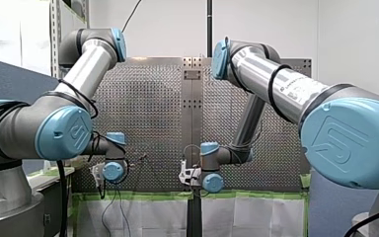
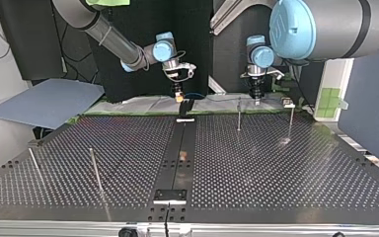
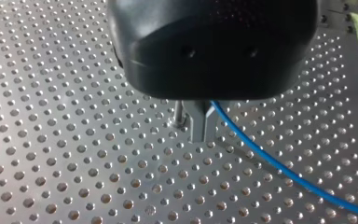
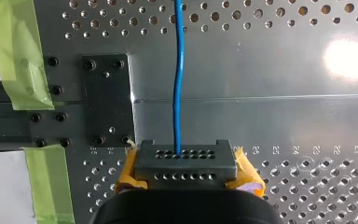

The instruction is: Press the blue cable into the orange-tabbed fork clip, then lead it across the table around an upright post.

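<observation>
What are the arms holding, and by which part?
My left tool pinches the blue cable, end or middle hidden; it also reaches my right tool, grip unclear.

White wall (image 1: 355, 39) behind; metal shelving rack (image 1: 54, 24) at front view's left. Grey-blue board (image 2: 44, 101) at top view's left, black panels (image 2: 197, 44) behind it.

Perforated metal table (image 2: 276, 163), top view.
At far middle, at my right tool, black fork clip (image 2: 187, 106); right of it, a pair of thin upright metal posts (image 2: 238, 114); at near left, a second pair of posts (image 2: 94, 170); blue cable (image 3: 279, 168) over the table's holes.
</observation>
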